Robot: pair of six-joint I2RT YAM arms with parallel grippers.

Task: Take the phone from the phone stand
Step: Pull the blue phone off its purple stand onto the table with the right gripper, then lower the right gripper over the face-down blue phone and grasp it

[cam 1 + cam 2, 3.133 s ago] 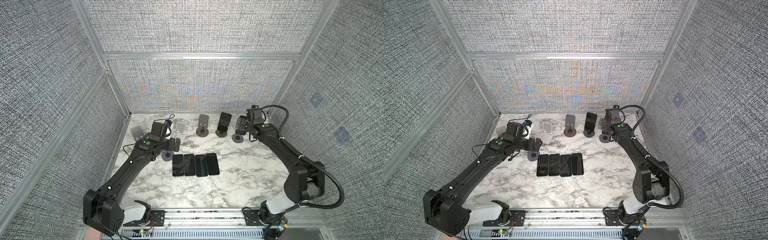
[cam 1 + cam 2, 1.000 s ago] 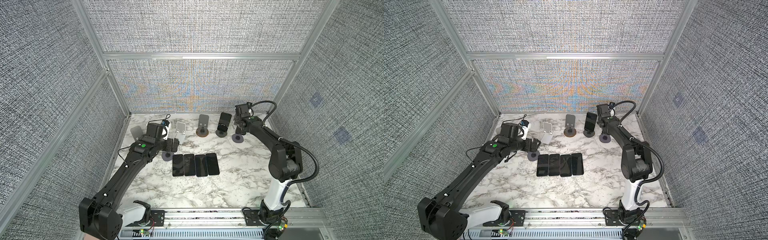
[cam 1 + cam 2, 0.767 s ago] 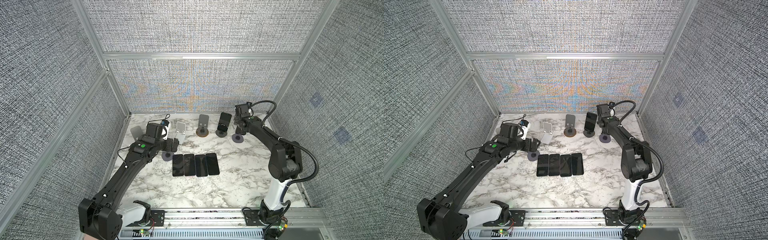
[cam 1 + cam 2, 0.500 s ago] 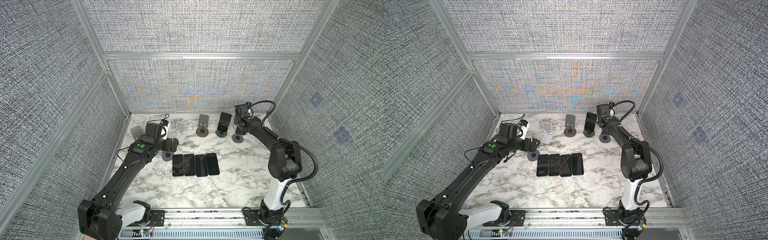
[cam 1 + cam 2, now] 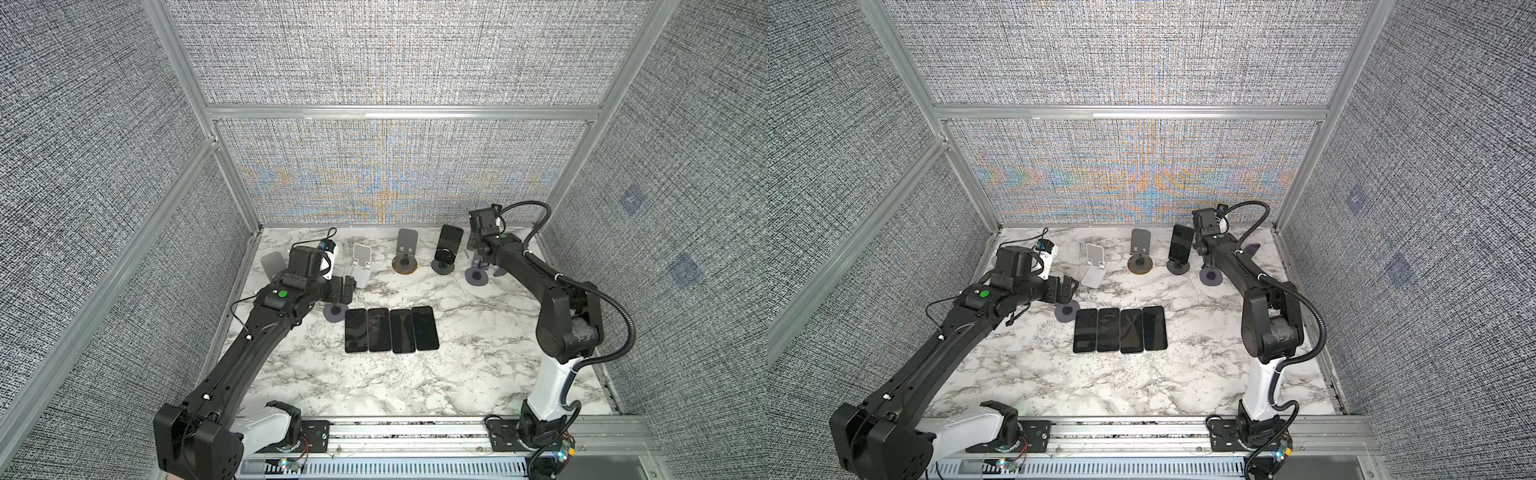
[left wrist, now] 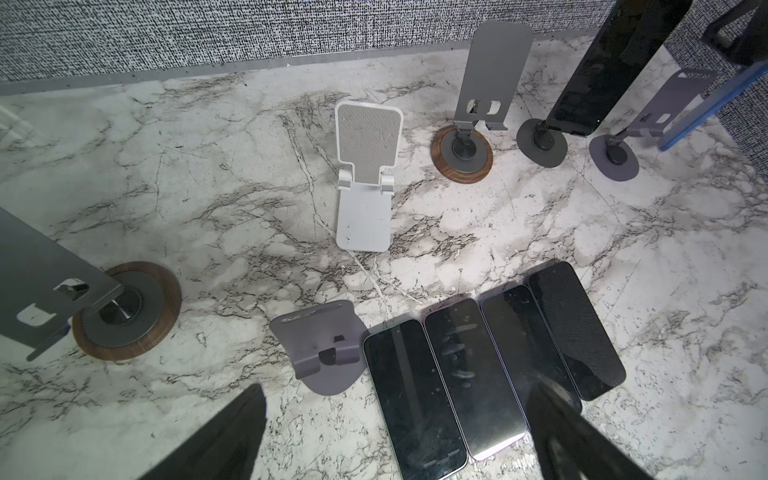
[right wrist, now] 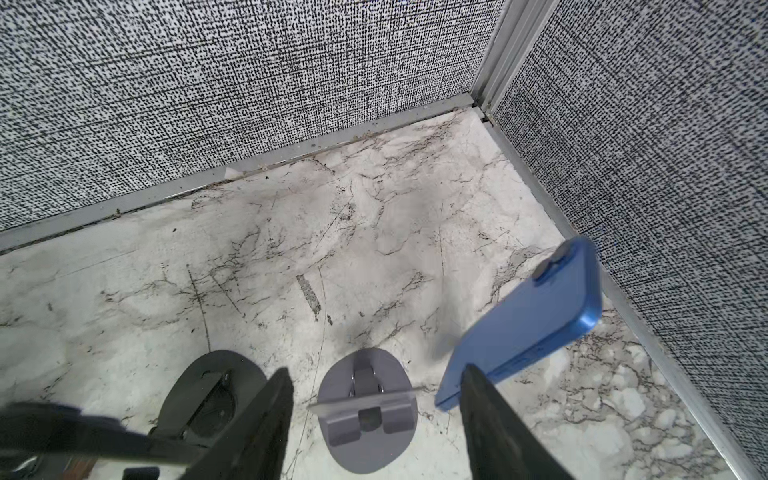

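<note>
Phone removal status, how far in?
Done: four phones lie flat in a row. In hand: right gripper, jaws apart, beside a tilted blue phone by the purple stand; grip unclear. Remaining: the black phone on the dark stand.

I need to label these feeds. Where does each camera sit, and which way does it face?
Both top views: high at the front, looking down and back across the table; left arm and right arm show.
Left wrist: on the left arm, looking down at four flat phones; left gripper shows.
Right wrist: on the right arm, facing the back right corner; right gripper shows.
Shared: both wrist views show the blue phone and the purple stand by it.
</note>
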